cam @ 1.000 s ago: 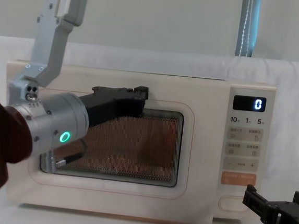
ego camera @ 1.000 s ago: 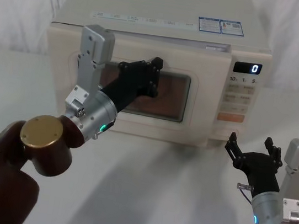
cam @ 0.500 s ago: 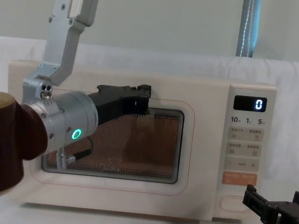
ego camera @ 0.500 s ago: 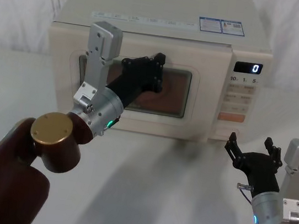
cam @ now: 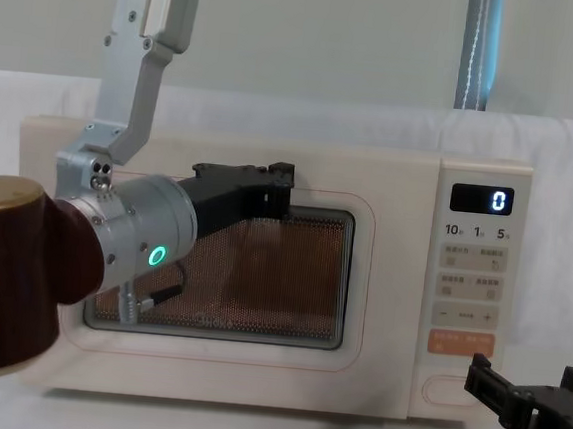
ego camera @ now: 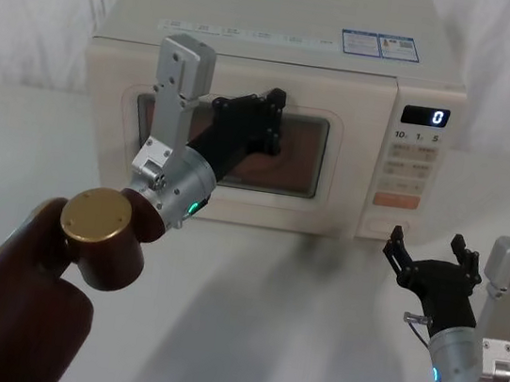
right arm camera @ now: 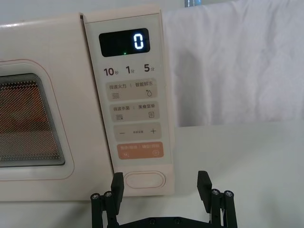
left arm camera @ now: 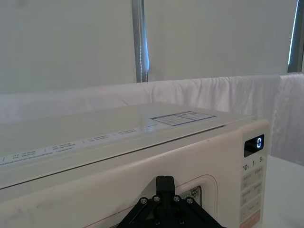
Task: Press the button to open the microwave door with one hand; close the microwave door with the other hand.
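Head view showed the door (ego camera: 228,145) almost flush with the microwave (ego camera: 284,53) front, a thin gap along its top edge, its lit window taking up most of the face. The left gripper (ego camera: 266,126) was against the door at the window's upper edge, about 12 o'clock of the glass; how far its fingers were apart could not be told, and it gripped nothing visible. From the chest camera the same gripper (cam: 274,188) lay flat across the window's top border. At 3 o'clock of the door sat the control panel (ego camera: 410,170), its display (right arm camera: 124,42) reading 0. The button (right arm camera: 145,180) was at the panel's 6 o'clock, below the orange key (right arm camera: 141,150). The right gripper (right arm camera: 161,187) hovered just in front of the button, fingers spread wide and empty, apart from the panel, above the white table (ego camera: 296,301).
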